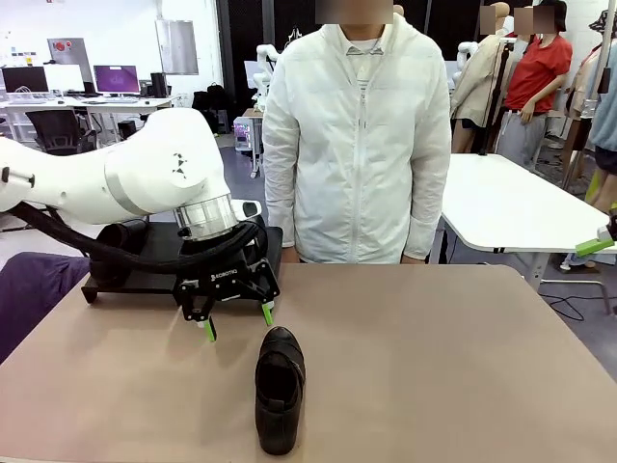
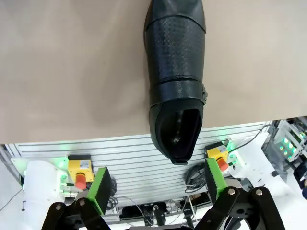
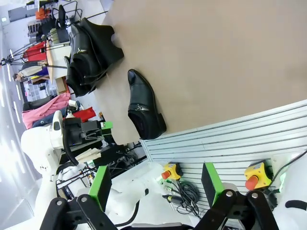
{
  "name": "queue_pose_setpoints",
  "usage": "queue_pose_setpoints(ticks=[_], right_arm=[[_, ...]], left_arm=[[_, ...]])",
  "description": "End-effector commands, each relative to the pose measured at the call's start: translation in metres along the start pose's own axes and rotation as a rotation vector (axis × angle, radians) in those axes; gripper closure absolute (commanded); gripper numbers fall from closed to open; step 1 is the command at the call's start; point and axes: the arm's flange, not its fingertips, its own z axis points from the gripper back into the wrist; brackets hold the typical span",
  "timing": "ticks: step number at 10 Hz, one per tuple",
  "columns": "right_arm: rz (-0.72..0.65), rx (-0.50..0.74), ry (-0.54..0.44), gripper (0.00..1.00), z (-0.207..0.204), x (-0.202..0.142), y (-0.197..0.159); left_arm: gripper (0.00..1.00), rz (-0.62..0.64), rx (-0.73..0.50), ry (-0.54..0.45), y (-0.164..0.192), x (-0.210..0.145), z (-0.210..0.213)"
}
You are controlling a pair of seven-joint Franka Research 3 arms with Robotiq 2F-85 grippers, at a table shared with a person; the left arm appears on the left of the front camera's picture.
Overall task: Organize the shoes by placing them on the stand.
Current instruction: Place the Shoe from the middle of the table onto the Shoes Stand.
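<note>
Shoe [image 1: 280, 388] near open left gripper [image 1: 237, 321], seemingly hovering.

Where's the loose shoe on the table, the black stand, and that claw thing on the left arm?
Shoe [image 1: 280, 386]: front view, on its upper.
Stand [image 1: 159, 243]: front view, on its flat top.
Left end effector [image 1: 238, 321]: front view, midway between its green fingertips, open above the table.
</note>
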Motion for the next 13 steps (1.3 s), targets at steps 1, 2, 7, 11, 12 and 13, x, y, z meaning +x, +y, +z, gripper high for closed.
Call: queue_pose_setpoints(ticks=[1,2,7,11,12,13], right_arm=[[0.021,0.028,0.009,0.0,0.002,0.001,0.002],[0.021,0.028,0.009,0.0,0.002,0.001,0.002],[0.021,0.028,0.009,0.0,0.002,0.001,0.002],[0.021,0.028,0.009,0.0,0.002,0.001,0.002],[0.021,0.028,0.009,0.0,0.002,0.001,0.002],[0.021,0.028,0.009,0.0,0.002,0.001,0.002]], left_arm=[[0.0,0.056,0.059,0.005,-0.01,-0.003,-0.02],[0.0,0.064,0.095,-0.009,-0.016,-0.002,-0.04],[0.0,0.077,0.192,0.004,-0.015,0.0,-0.122],[0.0,0.068,0.211,-0.027,-0.013,0.007,-0.125],[0.6,0.076,0.214,-0.029,-0.012,0.005,-0.125],[1.0,0.074,0.196,-0.016,-0.013,0.006,-0.123]])
